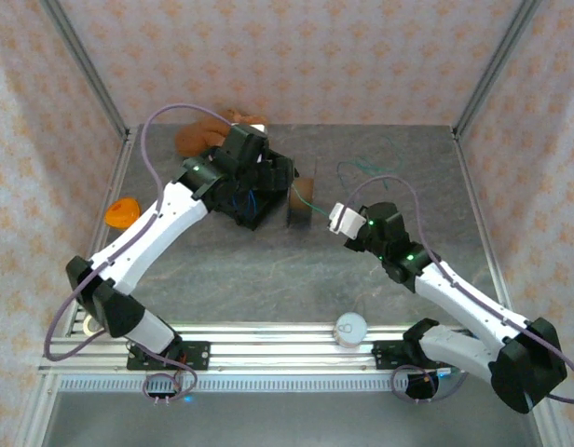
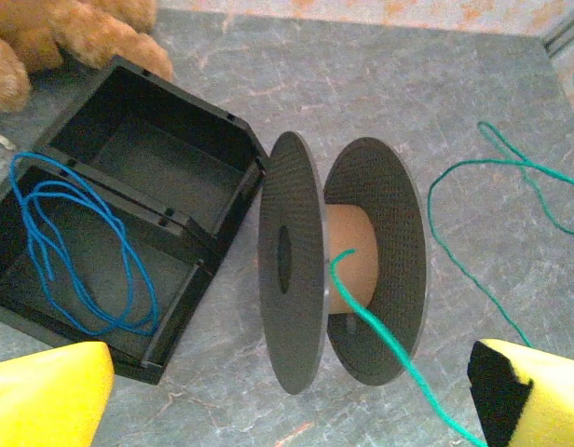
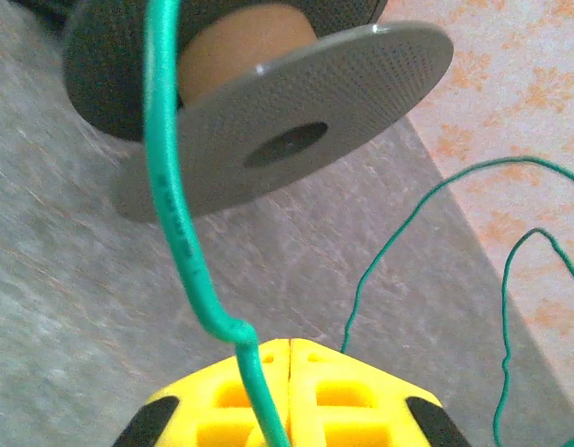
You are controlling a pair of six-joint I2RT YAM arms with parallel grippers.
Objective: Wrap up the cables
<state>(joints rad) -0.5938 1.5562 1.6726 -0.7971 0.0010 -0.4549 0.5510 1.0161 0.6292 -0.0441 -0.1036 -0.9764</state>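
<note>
1. We see the right gripper (image 3: 289, 372) pinched shut on the green cable (image 3: 170, 186), its yellow fingers pressed together around the strand.
2. From there the green cable rises to the spool (image 3: 296, 102). In the left wrist view its end lies against the tan core between the two dark discs.
3. The rest of it trails in loose loops on the table (image 2: 473, 112) beyond the spool.
4. The left gripper (image 2: 287, 410) is spread wide and holds nothing, hanging over the spool and the box (image 2: 189, 93).
5. The blue cable (image 2: 45, 242) lies coiled in one compartment of the open black box. The other compartment holds none of it.
6. The spool stands on its disc edges, just beside the box.
7. A brown plush toy (image 2: 63, 28) sits behind the box.
</note>
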